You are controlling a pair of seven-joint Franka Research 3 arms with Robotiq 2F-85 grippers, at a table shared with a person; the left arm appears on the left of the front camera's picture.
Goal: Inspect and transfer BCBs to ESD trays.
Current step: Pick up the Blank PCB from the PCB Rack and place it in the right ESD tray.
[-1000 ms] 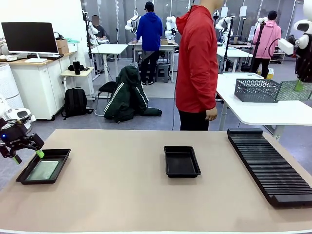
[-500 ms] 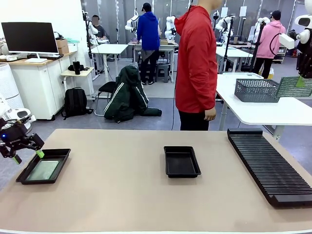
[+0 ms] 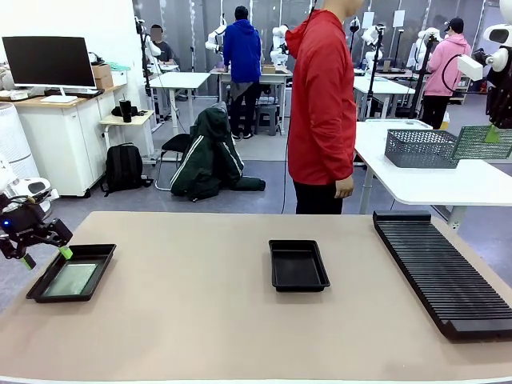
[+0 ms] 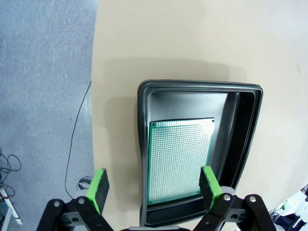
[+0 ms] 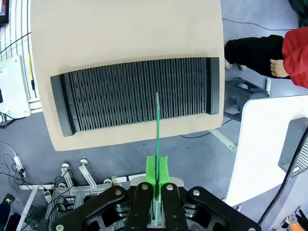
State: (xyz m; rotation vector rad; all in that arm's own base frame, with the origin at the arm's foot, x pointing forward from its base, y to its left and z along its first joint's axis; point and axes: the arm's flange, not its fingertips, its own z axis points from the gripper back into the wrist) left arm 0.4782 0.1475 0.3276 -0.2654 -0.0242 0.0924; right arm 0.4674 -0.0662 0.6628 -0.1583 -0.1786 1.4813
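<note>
- Front view: my left claw (image 3: 47,257) hangs with its fingers spread at the left side of the left tray (image 3: 100,250). The tray sits at the table's (image 3: 200,320) left edge, within that arm's easy reach.
- A lying board (image 3: 72,280) rests flat on that tray's floor. I judge it is already delivered.
- The middle tray (image 3: 276,264) is bare. I take it to be waiting for the next board.
- High at the right edge, my right claw (image 3: 490,132) holds up the held board (image 3: 478,146), probably raised for checking.
- My count is two trays, two boards, one slotted rack (image 3: 440,272) along the right side, and several people (image 3: 322,104) standing beyond the far side.
- Left wrist view: the claw is wide open and holds nothing. One pad is over bare table and the other over the tray, so the claw straddles the tray's long wall. It looks clear of the tray.
- One board lies square inside the one tray, towards the end nearer me.
- Right wrist view: the right claw is pressed together on the top edge of the held board, which stands upright and edge-on.
- It hangs well above the rack, whose slots all look bare. I think that upright hold keeps both faces free for inspection.
</note>
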